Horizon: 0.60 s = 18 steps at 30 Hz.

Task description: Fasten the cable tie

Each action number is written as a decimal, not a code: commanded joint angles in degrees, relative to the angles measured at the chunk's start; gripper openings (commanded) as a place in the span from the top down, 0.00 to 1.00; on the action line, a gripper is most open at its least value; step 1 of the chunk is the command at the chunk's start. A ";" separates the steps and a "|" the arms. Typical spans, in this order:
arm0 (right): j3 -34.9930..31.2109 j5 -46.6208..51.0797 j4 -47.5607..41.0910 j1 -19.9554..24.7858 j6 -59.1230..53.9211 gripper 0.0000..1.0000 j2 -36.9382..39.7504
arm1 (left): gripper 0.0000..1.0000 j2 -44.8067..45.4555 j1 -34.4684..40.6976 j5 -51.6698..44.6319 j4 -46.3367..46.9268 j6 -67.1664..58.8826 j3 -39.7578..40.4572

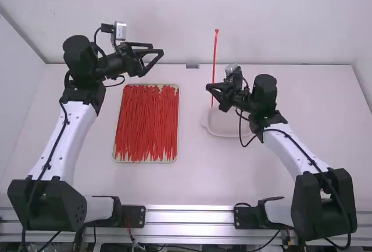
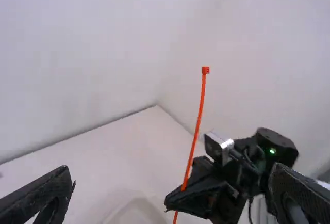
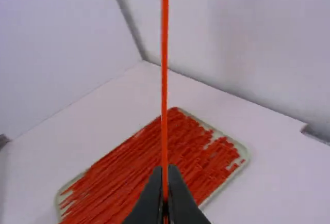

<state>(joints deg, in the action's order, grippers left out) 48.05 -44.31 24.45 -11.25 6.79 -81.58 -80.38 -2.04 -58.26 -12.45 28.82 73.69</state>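
We found the cable tie (image 1: 214, 66) standing almost upright above the worktop (image 1: 325, 101), its lower part clamped between the closed fingers of the right pincer (image 3: 164, 182), which hung over the near edge of a shallow white dish (image 1: 209, 127). In the left wrist view a short bit of the tail poked out below that grip.

The tie was a thin, bright red-orange strip, straight along its whole length, with a small square head at the top end (image 2: 205, 70). We judged it very light, springy rather than stiff, and smooth enough to slide in a loose hold. It held itself straight, but we expected it to bow as soon as anything pushed on the free end.

The left pincer (image 1: 150, 60) was raised near the back wall, above the far end of a tray (image 1: 178, 118) heaped with more red ties, well apart from the held one, with its fingers spread wide and nothing between them.

To close the loop, we thought the free pincer should take the strip just below the head, flat faces against the pads. The head would then stay steady while the tail was bent round and fed into its slot. A grip on the head itself would likely cover the slot.
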 commanded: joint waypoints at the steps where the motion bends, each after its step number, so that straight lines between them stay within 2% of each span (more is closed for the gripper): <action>1: 1.70 7.43 -0.63 -0.04 2.45 1.00 -0.17 | 0.01 -0.15 -0.11 5.64 1.46 -1.68 2.95; 9: 1.70 17.00 -2.58 -0.72 5.42 1.00 -0.17 | 0.01 -0.15 1.55 14.40 13.18 -7.26 6.62; 13: 1.70 24.28 -3.17 -3.39 6.27 1.00 -0.09 | 0.01 -0.15 4.52 18.64 17.75 -10.80 8.04; 18: 3.63 39.34 -8.90 -9.31 6.88 1.00 0.02 | 0.01 -0.15 9.05 22.16 20.48 -13.25 8.92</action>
<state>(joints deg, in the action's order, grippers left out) 48.69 -13.80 15.73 -19.14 13.15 -81.58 -80.40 5.89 -38.70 7.99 17.98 80.86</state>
